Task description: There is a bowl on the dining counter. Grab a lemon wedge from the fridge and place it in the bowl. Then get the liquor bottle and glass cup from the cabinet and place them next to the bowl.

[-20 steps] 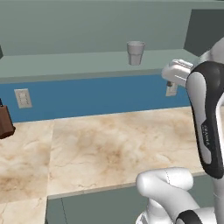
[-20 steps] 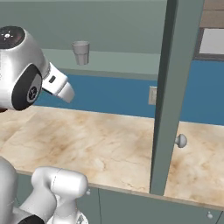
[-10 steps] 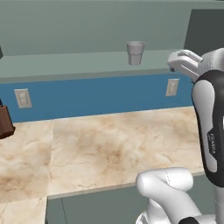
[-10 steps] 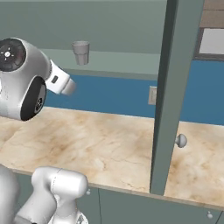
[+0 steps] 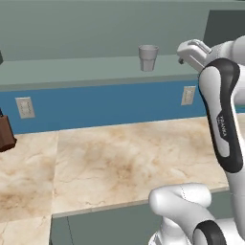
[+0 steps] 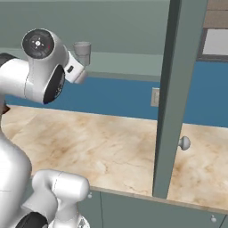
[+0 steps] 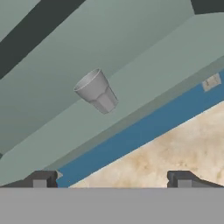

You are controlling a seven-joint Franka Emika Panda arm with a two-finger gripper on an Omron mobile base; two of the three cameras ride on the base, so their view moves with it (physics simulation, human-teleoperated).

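The glass cup is a small grey tumbler standing upright on the bottom shelf of the open grey-green cabinet. In the right base view the glass cup shows just past my wrist. My gripper is open, its dark fingertips wide apart with nothing between them. It points at the glass cup from a distance, at about shelf height and to the cup's right. The bowl, lemon wedge, liquor bottle, fridge and dining counter are out of view.
A beige marbled counter lies below the shelf, backed by a blue wall with outlets. The open cabinet door stands edge-on at the right, with a knob. A brown object sits at the counter's left edge.
My hand has risen from below the shelf to shelf height and swung closer to the glass cup. The jaws stayed open and the cup has not moved.
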